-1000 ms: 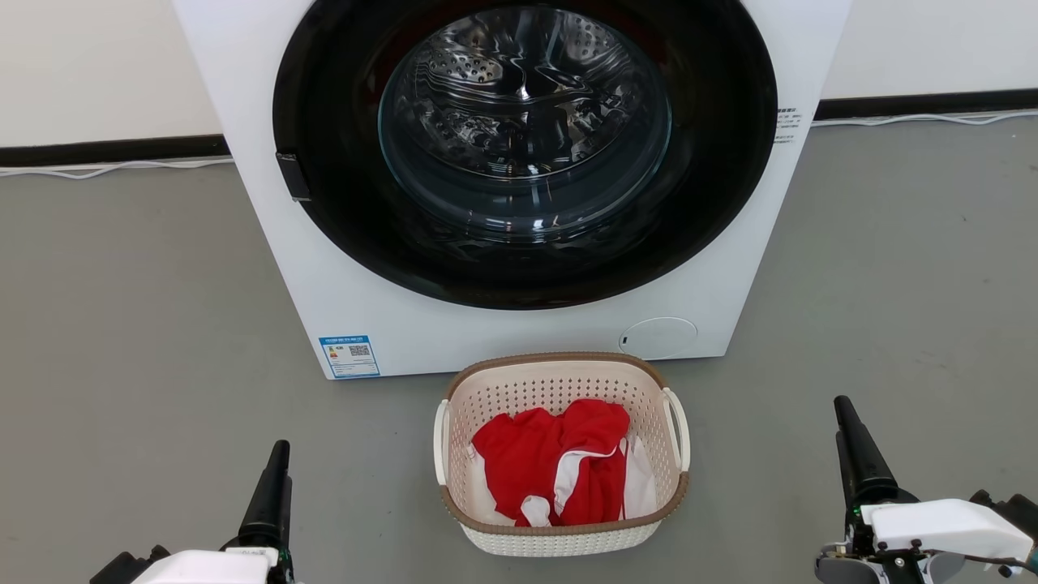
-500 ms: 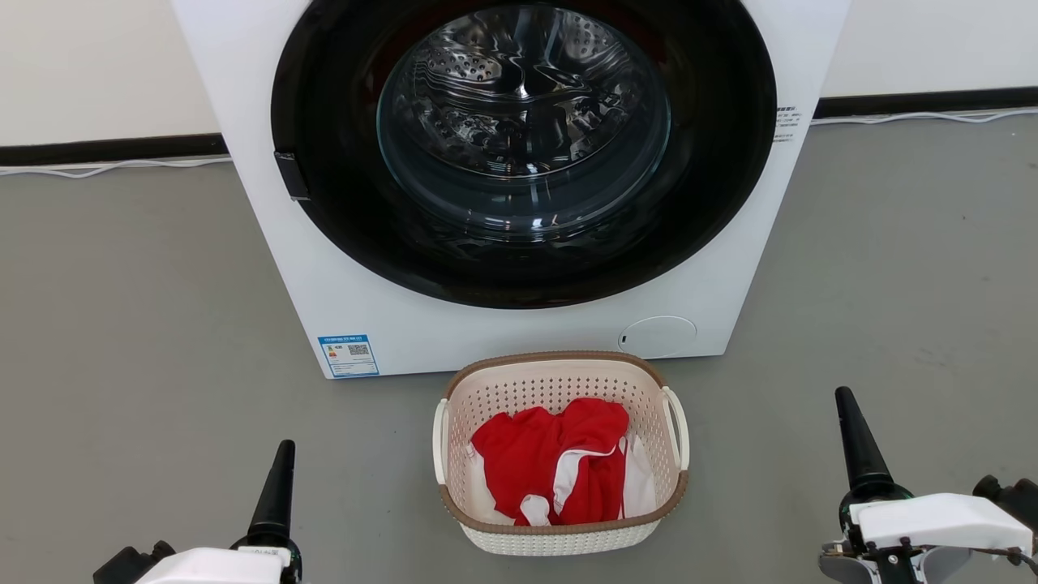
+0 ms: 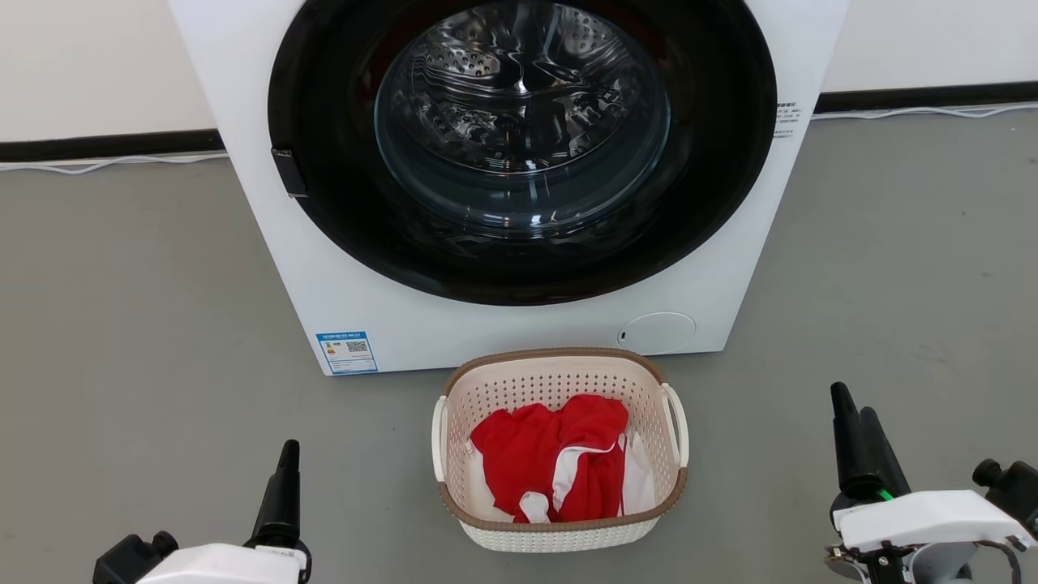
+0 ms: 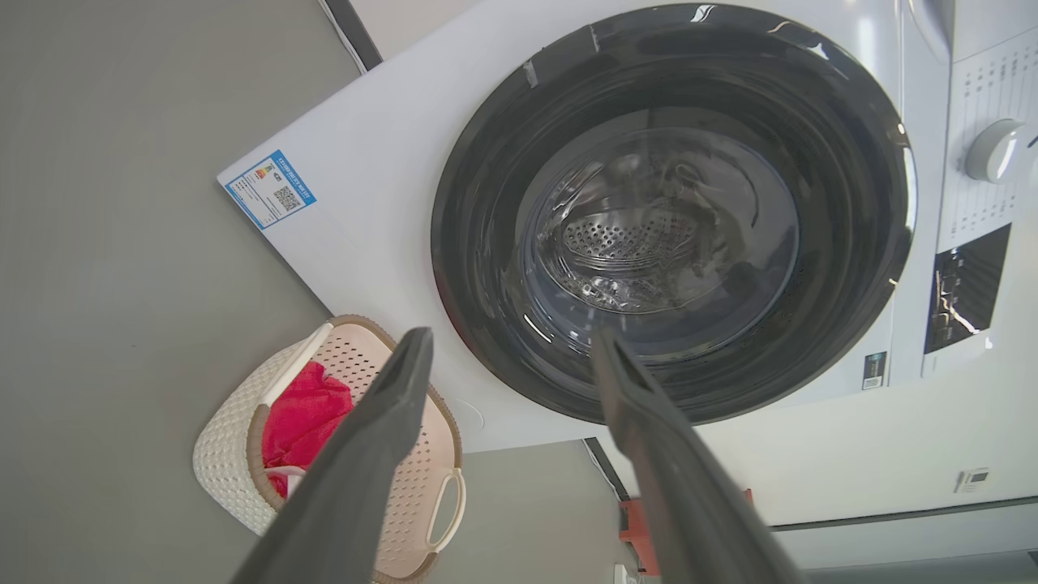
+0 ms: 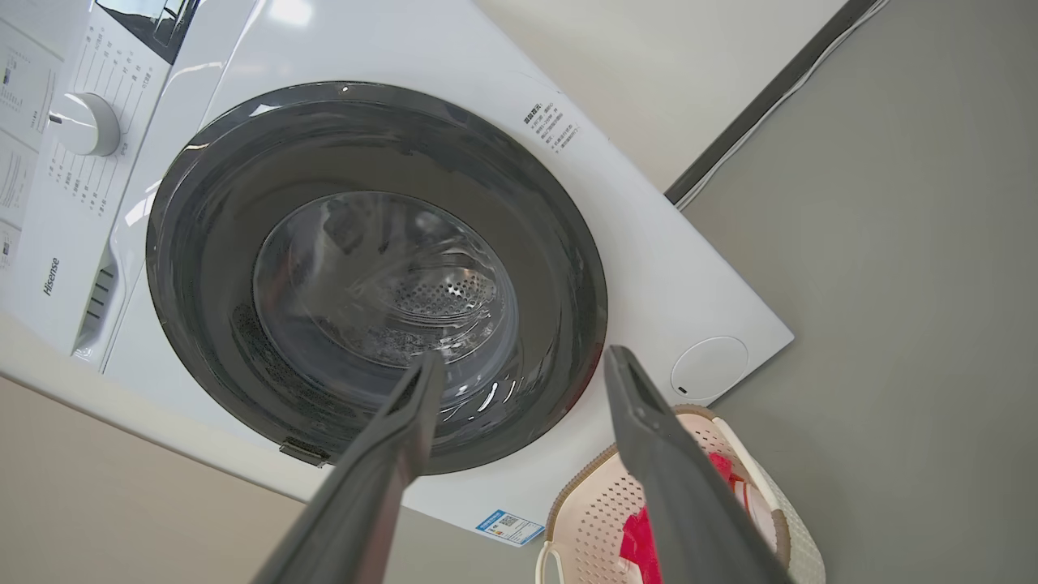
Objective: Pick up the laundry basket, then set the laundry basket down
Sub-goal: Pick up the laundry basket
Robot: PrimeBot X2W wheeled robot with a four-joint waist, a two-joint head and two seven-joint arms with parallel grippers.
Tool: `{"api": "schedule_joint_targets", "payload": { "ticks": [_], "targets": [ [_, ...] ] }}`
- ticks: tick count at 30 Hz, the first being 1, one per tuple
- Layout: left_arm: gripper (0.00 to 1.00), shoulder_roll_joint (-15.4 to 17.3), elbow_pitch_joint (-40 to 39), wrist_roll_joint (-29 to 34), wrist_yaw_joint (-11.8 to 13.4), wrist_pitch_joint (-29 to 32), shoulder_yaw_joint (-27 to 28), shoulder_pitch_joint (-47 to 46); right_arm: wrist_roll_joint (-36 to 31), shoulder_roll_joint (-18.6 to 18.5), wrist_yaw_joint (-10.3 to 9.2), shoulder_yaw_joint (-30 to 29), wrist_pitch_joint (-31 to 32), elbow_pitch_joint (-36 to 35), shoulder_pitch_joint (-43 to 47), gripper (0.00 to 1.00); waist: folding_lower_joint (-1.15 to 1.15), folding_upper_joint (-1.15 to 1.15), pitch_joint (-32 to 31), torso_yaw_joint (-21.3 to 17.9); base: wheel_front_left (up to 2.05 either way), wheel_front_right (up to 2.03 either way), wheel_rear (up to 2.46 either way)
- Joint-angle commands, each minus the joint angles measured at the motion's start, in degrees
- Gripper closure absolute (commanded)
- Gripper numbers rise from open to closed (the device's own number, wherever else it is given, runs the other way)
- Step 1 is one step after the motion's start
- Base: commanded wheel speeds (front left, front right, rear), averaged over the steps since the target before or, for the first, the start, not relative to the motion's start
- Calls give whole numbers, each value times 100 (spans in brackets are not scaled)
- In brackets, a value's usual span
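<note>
Laundry basket (image 3: 559, 535) on floor (image 3: 146, 324), left claw (image 4: 511, 337) and right claw (image 5: 525, 357) spread, wrist views reveal washer dial (image 4: 993, 150)

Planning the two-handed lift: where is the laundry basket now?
In the head view, the laundry basket sits on the grey floor, centred before the washing machine, between the left gripper and right gripper, touching neither.

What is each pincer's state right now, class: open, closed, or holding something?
The left pincer: open, holding nothing.
The right pincer: open, holding nothing.
</note>
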Motion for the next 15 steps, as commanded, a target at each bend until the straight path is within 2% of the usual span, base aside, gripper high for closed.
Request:
{"api": "schedule_joint_targets", "payload": {
  "ticks": [1, 15],
  "targets": [
    [0, 58, -186, 315, 33, -90, 69, -235, -366, -102, 24, 71, -126, -195, -172, 0, 0, 0, 7, 1, 0, 0, 0],
    [0, 67, -193, 1601, 148, -308, 82, -253, -1768, -167, 29, 129, -344, -90, -207, 0, 0, 0, 8, 6, 0, 0, 0]
  ]
}}
